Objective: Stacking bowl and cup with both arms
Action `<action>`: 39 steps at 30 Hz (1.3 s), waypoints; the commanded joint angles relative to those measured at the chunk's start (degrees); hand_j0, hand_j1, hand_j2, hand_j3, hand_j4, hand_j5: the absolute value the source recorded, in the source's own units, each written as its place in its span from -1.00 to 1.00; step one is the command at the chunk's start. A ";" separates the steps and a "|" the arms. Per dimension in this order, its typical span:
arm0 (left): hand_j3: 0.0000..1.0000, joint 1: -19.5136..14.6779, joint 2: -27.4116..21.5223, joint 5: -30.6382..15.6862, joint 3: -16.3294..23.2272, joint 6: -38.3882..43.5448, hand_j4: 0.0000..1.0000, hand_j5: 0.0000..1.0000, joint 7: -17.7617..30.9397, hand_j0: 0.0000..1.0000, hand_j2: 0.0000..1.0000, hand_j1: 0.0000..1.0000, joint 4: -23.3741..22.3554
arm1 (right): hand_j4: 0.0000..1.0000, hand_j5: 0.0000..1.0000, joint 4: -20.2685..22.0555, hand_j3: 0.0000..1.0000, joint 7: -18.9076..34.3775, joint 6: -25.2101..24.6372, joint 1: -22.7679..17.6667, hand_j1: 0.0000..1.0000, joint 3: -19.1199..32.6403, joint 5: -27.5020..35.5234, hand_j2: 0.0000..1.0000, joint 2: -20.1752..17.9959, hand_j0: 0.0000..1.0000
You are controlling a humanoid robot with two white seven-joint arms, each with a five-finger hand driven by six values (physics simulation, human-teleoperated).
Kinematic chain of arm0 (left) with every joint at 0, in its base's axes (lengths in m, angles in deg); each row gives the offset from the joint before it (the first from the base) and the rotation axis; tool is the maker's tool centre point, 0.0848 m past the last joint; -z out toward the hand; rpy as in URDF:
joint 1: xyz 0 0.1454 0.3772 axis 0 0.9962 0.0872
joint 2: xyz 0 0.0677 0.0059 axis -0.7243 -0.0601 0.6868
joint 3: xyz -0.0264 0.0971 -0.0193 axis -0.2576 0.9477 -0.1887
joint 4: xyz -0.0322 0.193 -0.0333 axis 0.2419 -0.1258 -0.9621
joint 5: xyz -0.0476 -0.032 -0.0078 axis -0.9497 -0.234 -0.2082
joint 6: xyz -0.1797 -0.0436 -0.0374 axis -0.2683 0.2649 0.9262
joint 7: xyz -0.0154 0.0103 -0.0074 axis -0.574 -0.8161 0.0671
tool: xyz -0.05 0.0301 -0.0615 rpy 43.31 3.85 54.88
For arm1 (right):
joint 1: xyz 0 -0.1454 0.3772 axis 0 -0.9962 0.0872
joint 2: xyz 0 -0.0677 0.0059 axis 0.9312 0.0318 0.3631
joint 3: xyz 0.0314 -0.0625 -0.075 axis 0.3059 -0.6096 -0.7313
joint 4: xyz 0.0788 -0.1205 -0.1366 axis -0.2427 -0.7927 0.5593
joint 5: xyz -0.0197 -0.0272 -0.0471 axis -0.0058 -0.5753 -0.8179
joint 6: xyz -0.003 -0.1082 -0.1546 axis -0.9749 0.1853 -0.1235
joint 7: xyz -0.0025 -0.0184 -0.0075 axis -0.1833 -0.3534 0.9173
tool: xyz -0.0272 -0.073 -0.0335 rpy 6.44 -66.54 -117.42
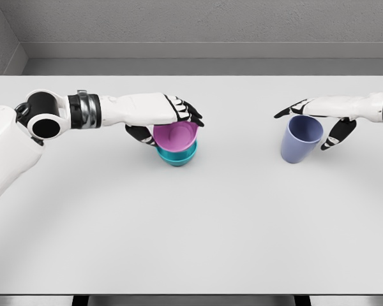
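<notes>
Pink bowl (176, 136): sits nested inside the teal bowl (177, 155), its open mouth tipped slightly toward the camera – only the lower part of the bowl shows beneath it.
Stack position: left of the middle of the white tabletop (191, 223), in its far half.
Left hand (172, 118): its arm comes in from the left edge and lies across the stack; the fingers curl over the far rim of the pink bowl and the thumb shows dark at the bowl's left side, so the hand is closed around the bowl.
Blue cup (300, 138): on the right side of the tabletop, well apart from the stack, standing upright with its mouth up.
Right hand (322, 118): reaches in from the right edge – fingers stretch over the top of the blue cup's rim and the thumb hangs down just beside its right wall; it wraps the cup's upper part.
Surroundings: grey wall (191, 25) behind the tabletop.
</notes>
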 commanded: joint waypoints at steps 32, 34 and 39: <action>1.00 9.76 -21.66 -9.57 -10.60 0.18 1.00 1.00 -0.01 1.00 1.00 1.00 9.67 | 0.86 0.86 -0.66 0.86 -0.02 -0.11 0.44 0.86 -1.47 0.19 0.86 0.77 0.86; 1.00 11.34 -22.37 -9.48 -11.04 0.18 1.00 1.00 -0.01 1.00 1.00 1.00 9.31 | 0.82 0.82 -0.57 0.82 -0.02 -0.02 0.44 0.82 -1.47 0.19 0.82 0.77 0.82; 1.00 13.89 -23.86 -9.04 -12.45 0.18 1.00 1.00 -0.01 1.00 1.00 1.00 9.66 | 0.72 0.72 -0.39 0.72 -0.02 -0.02 0.44 0.72 -1.47 0.19 0.72 0.77 0.72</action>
